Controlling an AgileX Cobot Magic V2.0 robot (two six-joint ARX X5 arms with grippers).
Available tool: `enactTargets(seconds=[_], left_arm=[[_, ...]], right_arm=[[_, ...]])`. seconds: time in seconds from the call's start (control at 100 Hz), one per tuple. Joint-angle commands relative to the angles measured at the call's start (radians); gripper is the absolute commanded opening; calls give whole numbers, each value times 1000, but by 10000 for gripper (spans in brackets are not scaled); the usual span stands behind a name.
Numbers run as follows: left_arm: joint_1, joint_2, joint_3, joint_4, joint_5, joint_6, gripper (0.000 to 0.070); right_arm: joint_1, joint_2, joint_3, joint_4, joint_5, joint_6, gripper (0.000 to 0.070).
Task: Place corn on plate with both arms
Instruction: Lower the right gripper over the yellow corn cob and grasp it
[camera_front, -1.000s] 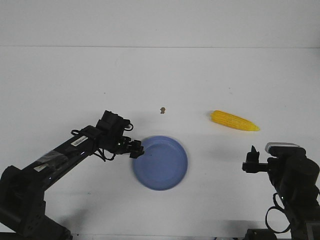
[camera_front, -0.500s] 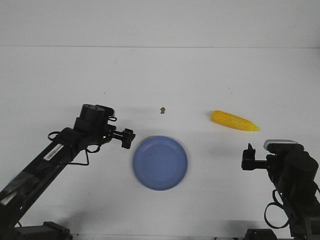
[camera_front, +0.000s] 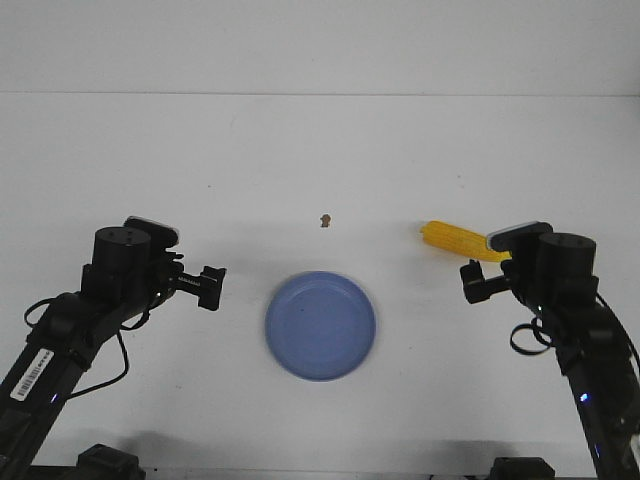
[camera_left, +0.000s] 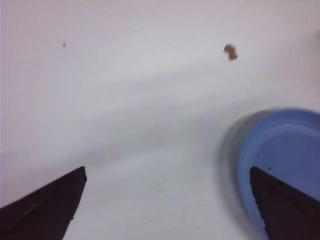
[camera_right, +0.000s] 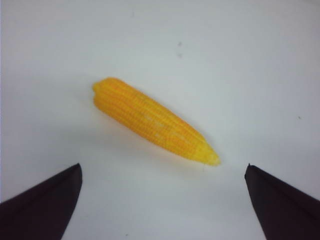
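The yellow corn (camera_front: 452, 238) lies on the white table at the right, its pointed end hidden behind my right arm; the right wrist view shows the whole cob (camera_right: 152, 120). The blue plate (camera_front: 320, 325) sits empty at the middle front, and its rim shows in the left wrist view (camera_left: 245, 165). My right gripper (camera_front: 472, 281) is open and empty, raised just in front of the corn (camera_right: 162, 172). My left gripper (camera_front: 212, 286) is open and empty, left of the plate and apart from it (camera_left: 167, 175).
A tiny brown speck (camera_front: 325, 219) lies on the table behind the plate, also in the left wrist view (camera_left: 230, 51). The white tabletop (camera_front: 320, 160) ends at a white back wall.
My left gripper has drawn back to the left, away from the plate's rim. My right arm has moved forward, and now stands by the corn, covering its tip.
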Motion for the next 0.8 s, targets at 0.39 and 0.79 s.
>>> enactTargets(seconds=[0.39, 0.79], left_arm=[[-2, 6, 10, 2, -1, 13, 700], [-2, 6, 10, 1, -1, 13, 700]], right_arm=[[-1, 502, 293, -5, -170, -244, 700], [-47, 671, 306, 61, -203, -279, 700]])
